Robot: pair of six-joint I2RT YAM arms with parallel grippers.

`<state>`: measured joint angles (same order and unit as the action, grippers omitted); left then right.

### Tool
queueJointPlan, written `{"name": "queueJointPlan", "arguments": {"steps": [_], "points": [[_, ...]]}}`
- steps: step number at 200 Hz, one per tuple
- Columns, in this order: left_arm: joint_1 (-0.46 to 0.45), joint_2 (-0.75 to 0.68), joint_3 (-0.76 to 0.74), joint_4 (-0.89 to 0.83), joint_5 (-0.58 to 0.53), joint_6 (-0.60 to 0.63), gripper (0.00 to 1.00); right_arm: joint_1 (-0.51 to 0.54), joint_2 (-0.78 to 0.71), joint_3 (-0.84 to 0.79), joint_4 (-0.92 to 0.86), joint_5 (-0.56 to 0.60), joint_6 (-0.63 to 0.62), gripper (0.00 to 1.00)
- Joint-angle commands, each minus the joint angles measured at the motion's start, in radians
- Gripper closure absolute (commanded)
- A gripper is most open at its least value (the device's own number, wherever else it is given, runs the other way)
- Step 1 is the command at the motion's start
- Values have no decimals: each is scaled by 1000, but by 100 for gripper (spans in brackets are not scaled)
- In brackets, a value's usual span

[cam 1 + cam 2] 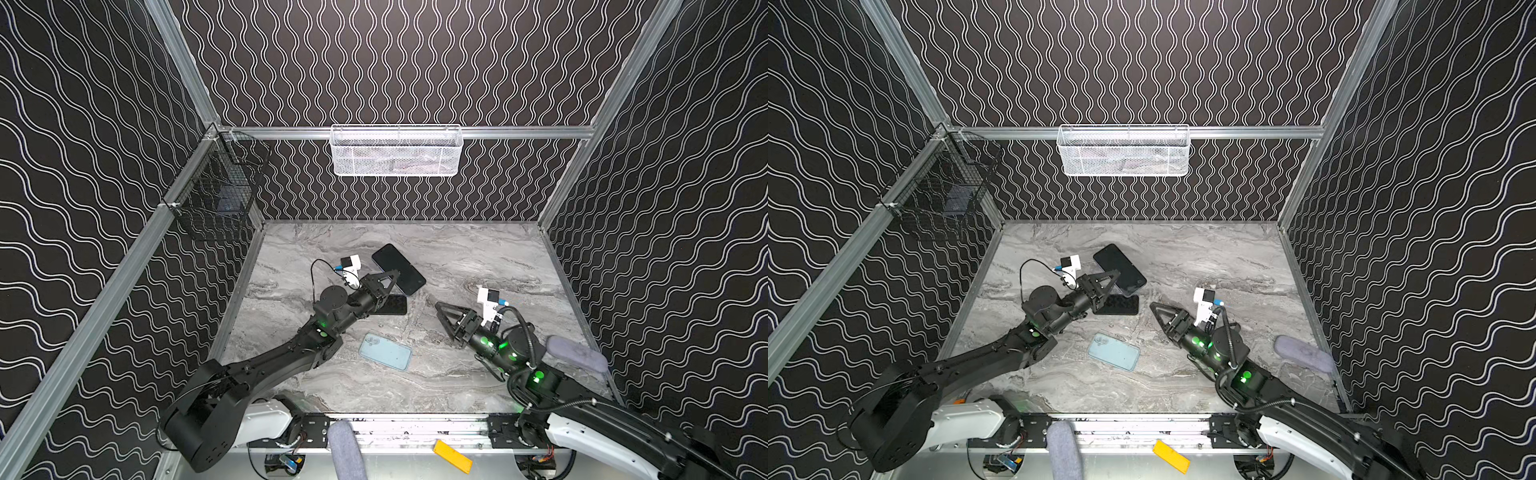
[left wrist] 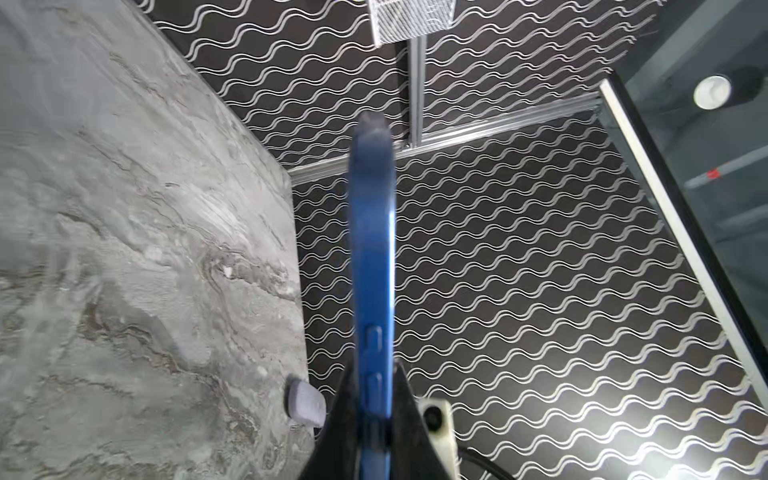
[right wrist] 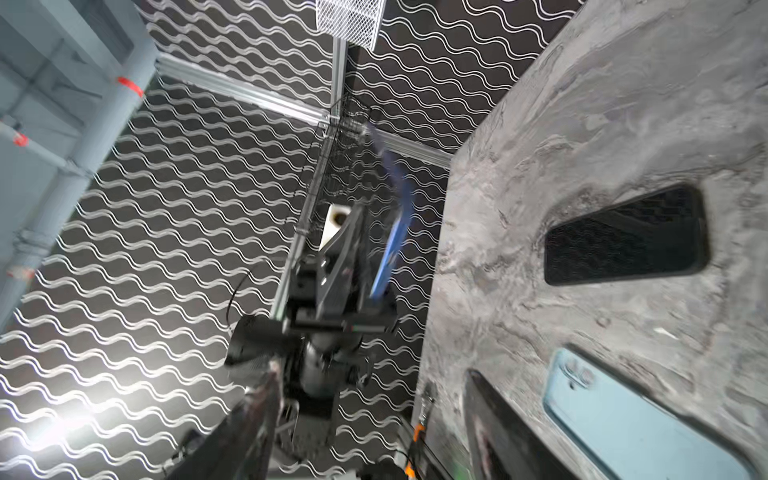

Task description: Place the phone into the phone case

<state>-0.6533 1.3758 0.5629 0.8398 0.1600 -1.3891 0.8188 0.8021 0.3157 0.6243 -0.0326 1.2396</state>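
Wavy-patterned black walls (image 1: 415, 75) box in a grey marble counter (image 1: 478, 257).

Left gripper (image 1: 391, 278) is clamped across the faces of the phone (image 1: 398, 266), centre of both top views. The phone is lifted clear of the counter and tilted, dark screen facing up. In the left wrist view its blue edge (image 2: 372, 249) runs straight out between the jaws. Judgement: this hold keeps most of the rim free to enter a case.

A second phone lies flat just under the phone in frame. Its dark screen is up, and the reflected wall pattern shows in the right wrist view (image 3: 623, 237). It is likely not the target, despite the hover above it.

Pale blue case (image 1: 385, 352) lies at lower centre with camera holes showing. It could be a phone lying face down; I cannot tell.

Right gripper (image 1: 444, 318), right of centre, has its jaws apart and empty and points toward the second phone. It is probably waiting to steady the case during insertion.
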Motion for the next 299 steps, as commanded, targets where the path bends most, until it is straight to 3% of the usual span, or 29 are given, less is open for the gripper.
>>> {"name": "queueJointPlan", "arguments": {"steps": [1,100,122,168,202,250,299], "points": [[-6,-39,3,27,-33,21,100,-24,62,-13,277,-93,87,30],[-42,-44,-29,45,-54,15,100,-53,364,110,547,-197,117,37],[-42,-90,-27,-11,-75,60,100,-53,342,84,547,-185,118,36],[-42,-127,9,-84,-75,141,100,-53,197,43,341,-86,80,32],[-44,-105,9,-48,-59,124,100,-61,273,72,420,-121,94,34],[-55,-84,15,-42,-57,125,100,-63,481,166,664,-215,156,47],[-59,-93,-8,-51,-100,136,100,-61,499,186,680,-233,172,61]]}}
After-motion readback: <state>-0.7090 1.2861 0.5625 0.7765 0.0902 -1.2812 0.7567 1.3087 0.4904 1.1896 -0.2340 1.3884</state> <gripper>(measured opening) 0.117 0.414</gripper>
